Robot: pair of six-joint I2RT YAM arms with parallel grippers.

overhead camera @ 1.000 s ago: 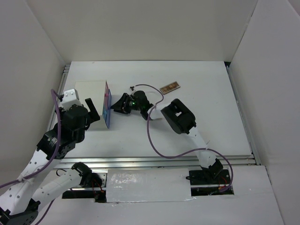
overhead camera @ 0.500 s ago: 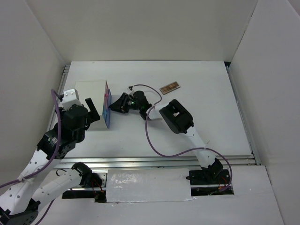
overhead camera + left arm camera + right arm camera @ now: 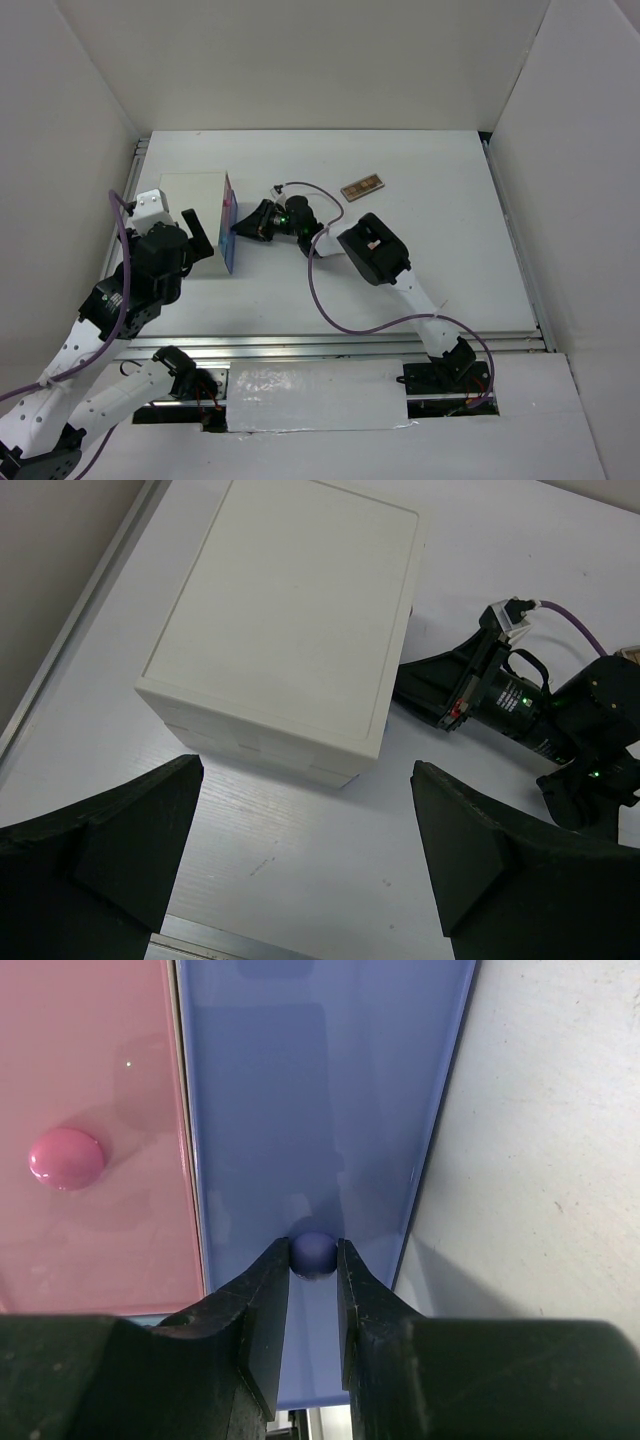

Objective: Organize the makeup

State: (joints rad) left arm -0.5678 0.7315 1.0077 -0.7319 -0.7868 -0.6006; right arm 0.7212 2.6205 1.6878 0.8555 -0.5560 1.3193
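Observation:
A small brown eyeshadow palette lies on the table behind the right arm; the other makeup is out of view. A white box stands at the left, its pink and blue drawer fronts facing right. My right gripper is against the blue drawer front. In the right wrist view it is shut on the blue drawer knob. My left gripper is wide open and empty at the box's near side; the left wrist view shows it before the box.
The pink drawer front with its pink knob lies beside the blue one. A purple cable loops over the table from the right wrist. Grey walls enclose the table on three sides.
My right arm has moved slightly, its gripper staying at the drawer front. The left arm and the box have not moved.

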